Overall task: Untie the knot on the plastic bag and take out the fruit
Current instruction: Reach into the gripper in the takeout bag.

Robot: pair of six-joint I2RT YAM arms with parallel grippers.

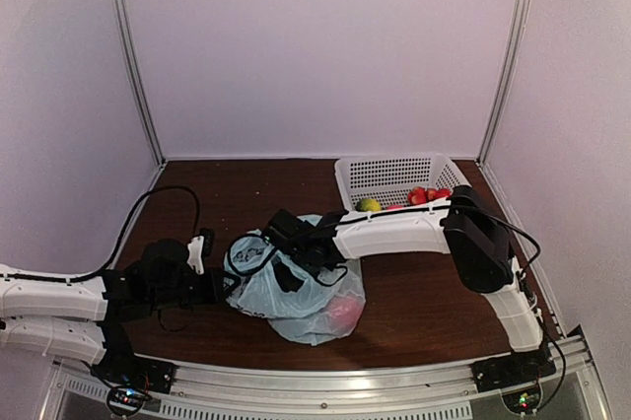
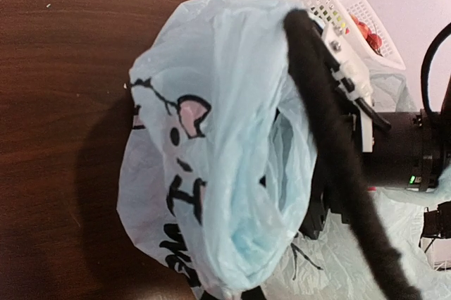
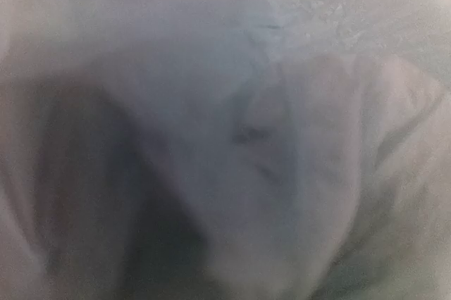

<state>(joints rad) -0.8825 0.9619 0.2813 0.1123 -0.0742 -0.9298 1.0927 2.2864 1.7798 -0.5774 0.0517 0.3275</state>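
Dark brown wood-grain desk (image 1: 414,292), plain pale walls (image 1: 315,45) all round, so nothing fancy for a backdrop. Sitting mid-desk toward the near edge is the plastic bag (image 1: 296,292): thin, crinkly, see-through pale blue film with black cartoon doodles and a bit of pink on it. From the left wrist view its mouth gapes open in soft folds. One roundish pink-red fruit (image 1: 342,314) shows through the film at the bag's near right corner.

The left end effector (image 1: 223,287) is pinched together on the bag's left edge, holding the film up off the desk. The right end effector (image 1: 286,260) is poked down into the bag's mouth. Its own camera shows only blurry grey-blue plastic, so I honestly can't tell how its fingers stand. A fuzzy black cable (image 2: 331,145) runs along that arm.

Back right there's a white perforated plastic basket (image 1: 389,172), rectangular, with a yellow-green fruit and some small shiny red ones inside.
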